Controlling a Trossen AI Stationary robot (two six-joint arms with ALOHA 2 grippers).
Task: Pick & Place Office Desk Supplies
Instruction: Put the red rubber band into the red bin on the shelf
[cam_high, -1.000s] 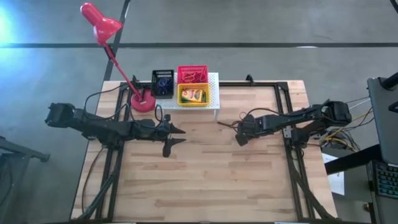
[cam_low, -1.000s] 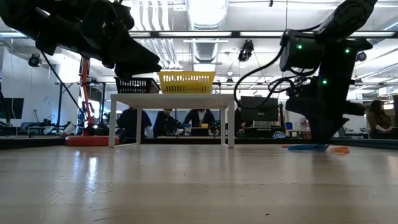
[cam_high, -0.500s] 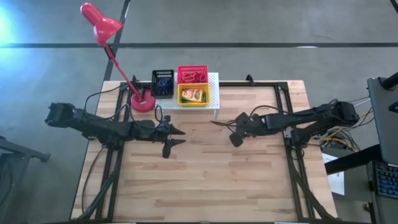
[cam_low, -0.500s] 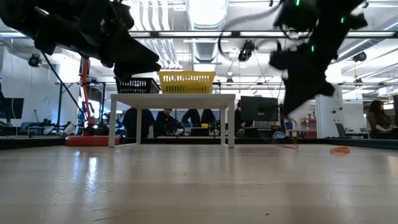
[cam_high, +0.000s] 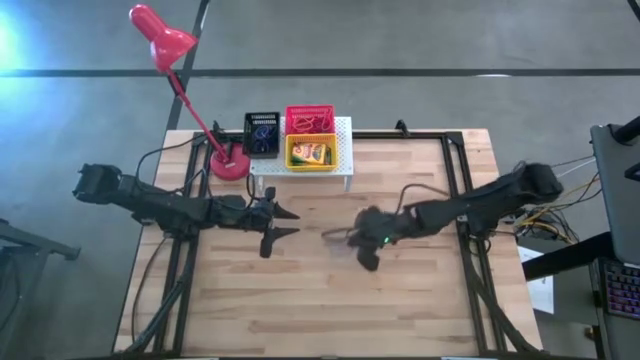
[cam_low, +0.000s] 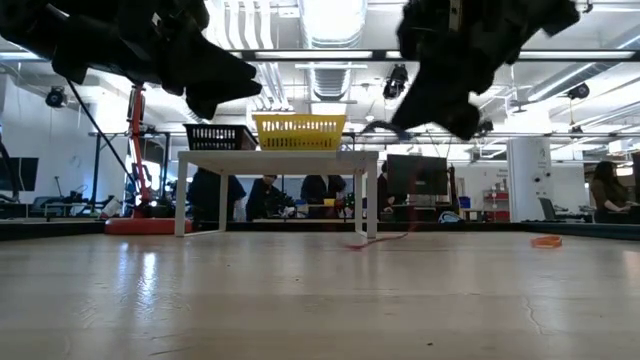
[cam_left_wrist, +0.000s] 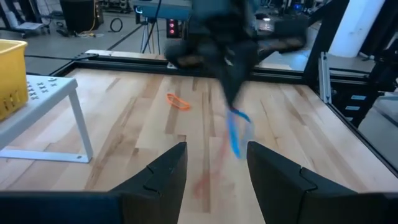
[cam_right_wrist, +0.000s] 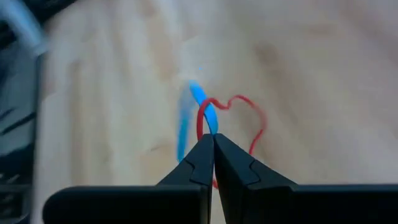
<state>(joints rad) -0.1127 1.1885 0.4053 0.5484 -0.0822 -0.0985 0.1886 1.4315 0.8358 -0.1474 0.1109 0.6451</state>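
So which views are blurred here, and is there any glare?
High view: the right gripper is smeared, the rest sharp, with a bright flare at the left edge. Low view: the right arm is blurred, ceiling lights blown out. Left wrist view: that arm and the blue band are streaked, while the orange band is crisp. Right wrist view: the table is soft, the red band readable.

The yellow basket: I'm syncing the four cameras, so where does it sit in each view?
High view: yellow basket on the white stand, near the table's far edge.
Low view: left of centre atop the stand.
Left wrist view: only a corner at the picture's left edge.
Right wrist view: not in it.
Shared landmark: the white stand, in all but the right wrist view.
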